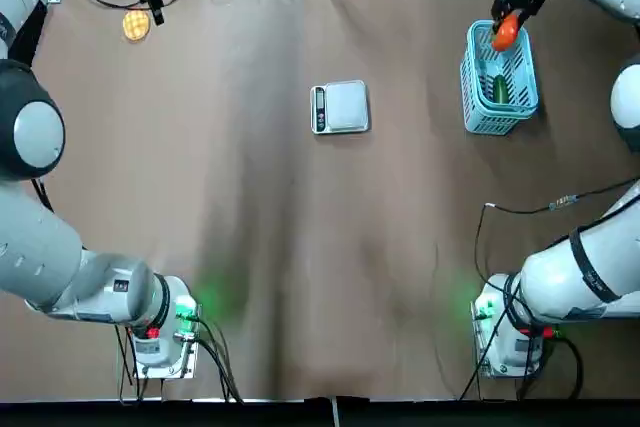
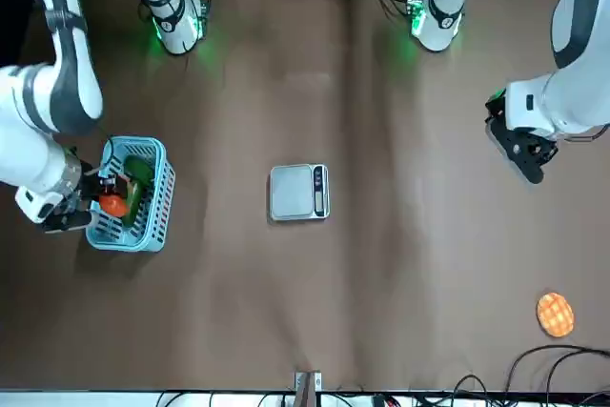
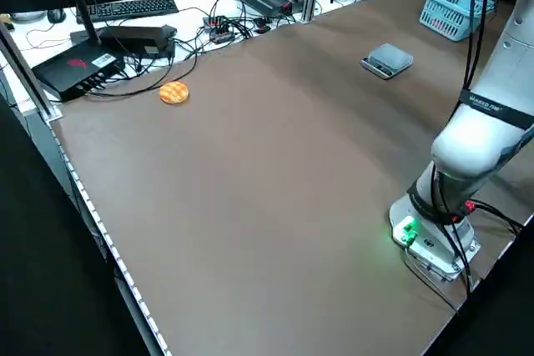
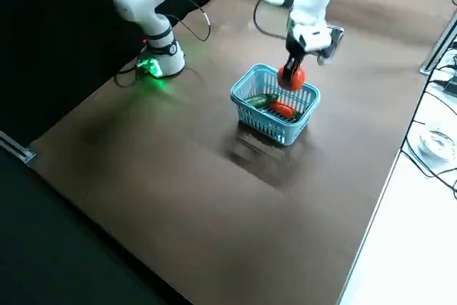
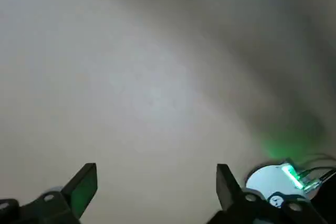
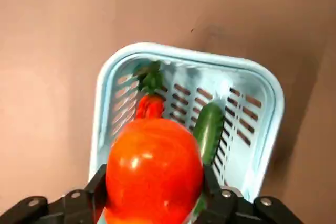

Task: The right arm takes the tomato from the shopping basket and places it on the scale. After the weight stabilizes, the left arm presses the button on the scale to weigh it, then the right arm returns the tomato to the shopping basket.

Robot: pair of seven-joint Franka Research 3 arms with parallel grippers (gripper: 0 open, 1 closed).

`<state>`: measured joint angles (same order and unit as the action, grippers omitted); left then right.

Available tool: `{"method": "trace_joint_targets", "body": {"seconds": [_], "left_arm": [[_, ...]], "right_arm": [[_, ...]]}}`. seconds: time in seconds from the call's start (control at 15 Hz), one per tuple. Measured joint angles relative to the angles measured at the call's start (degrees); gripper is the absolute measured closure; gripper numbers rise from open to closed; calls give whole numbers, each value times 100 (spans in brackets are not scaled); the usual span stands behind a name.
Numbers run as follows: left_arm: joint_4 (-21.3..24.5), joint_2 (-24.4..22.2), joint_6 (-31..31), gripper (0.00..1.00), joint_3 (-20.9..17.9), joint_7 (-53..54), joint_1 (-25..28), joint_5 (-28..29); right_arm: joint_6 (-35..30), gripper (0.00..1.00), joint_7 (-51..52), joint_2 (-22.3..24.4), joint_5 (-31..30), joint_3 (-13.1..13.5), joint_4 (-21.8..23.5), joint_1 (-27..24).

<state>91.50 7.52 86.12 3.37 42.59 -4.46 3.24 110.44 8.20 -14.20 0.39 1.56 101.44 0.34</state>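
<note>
Two fingers of the right gripper (image 6: 155, 180) clamp the tomato (image 4: 291, 78) above the light-blue lattice basket (image 1: 468, 97), and the kitchen scale (image 1: 346, 107) lies toward eight o'clock from them, seen from overhead, as the left gripper (image 5: 156, 182) hangs idle, fingers apart, well off toward ten from the scale!

Glossy round orange-red tomato (image 6: 152, 171) held between my right fingers (image 6: 98, 190), above upright light-blue lattice shopping basket (image 1: 482, 72). Flat silver scale (image 1: 346, 107) lies well apart on worktop (image 1: 240, 247).

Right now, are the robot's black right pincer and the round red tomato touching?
Touching: the right wrist view shows the black right pincer pressing the round red tomato from both sides.
</note>
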Motion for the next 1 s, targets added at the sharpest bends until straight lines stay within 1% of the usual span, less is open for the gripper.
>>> {"method": "trace_joint_targets", "body": {"seconds": [0.13, 0.27, 0.47, 0.67, 0.8, 1.0], "left_arm": [[-15, 2, 181, 0, 57, 323, -9, 0], [-15, 16, 338, 0, 109, 634, -8, 0], [-7, 148, 416, 0, 252, 1324, -10, 0], [-4, 358, 505, 0, 304, 1945, -10, -67], [-3, 472, 621, 0, 348, 2146, -10, -157], [-3, 539, 723, 0, 457, 2263, 14, -192]], "right_arm": [[-288, 27, 0, 56, 12, -37, -231, 189], [-324, 27, 0, 39, 252, -125, -274, 384], [-324, 27, 1, -42, 1126, -308, -273, 622], [-325, 27, 1, -189, 2037, -362, -259, 1015], [-272, 27, 101, -415, 2769, -377, -252, 1294], [233, 27, 659, -871, 3737, -386, -244, 1744]]}}
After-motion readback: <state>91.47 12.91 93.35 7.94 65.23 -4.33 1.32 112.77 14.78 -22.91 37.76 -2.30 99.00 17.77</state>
